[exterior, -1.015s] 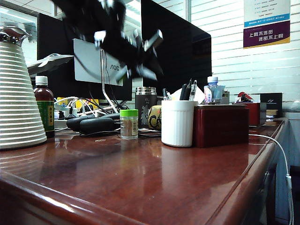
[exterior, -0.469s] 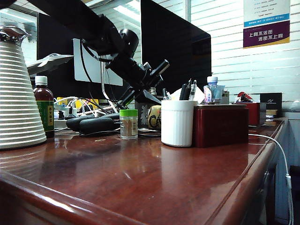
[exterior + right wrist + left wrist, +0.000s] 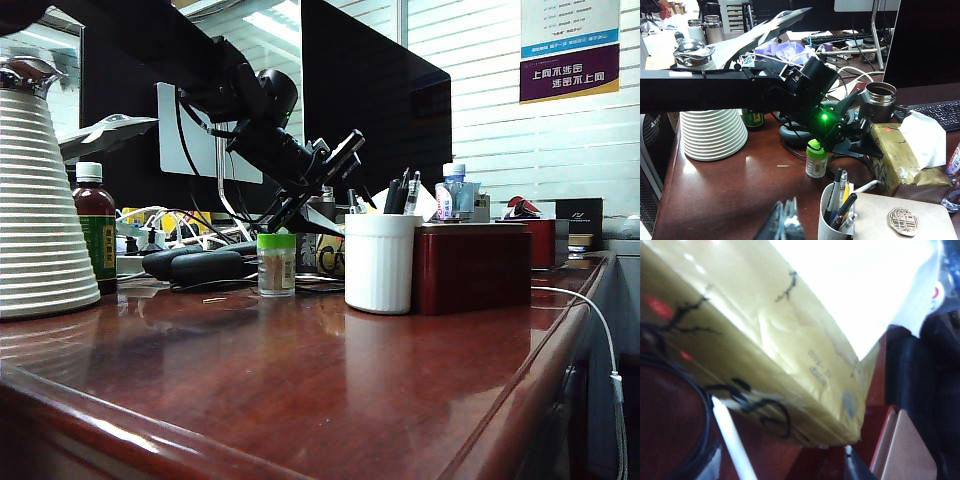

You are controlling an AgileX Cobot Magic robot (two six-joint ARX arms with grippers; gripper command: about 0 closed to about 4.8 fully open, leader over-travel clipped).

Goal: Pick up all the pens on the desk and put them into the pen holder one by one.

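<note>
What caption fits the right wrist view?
Left gripper reaches down beside the yellow tissue pack, behind the pen holder full of pens.

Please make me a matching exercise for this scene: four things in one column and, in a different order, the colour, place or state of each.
1. left end effector
2. right end effector
3. pen holder
4. green-capped bottle

A. white, ribbed, with pens inside
B. shut, high over the desk, near the pen holder
C. open, above the green-capped bottle, beside the pen holder's rim
D. standing between the jug and the pen holder

Pairs: 1-C, 2-B, 3-A, 4-D
</note>
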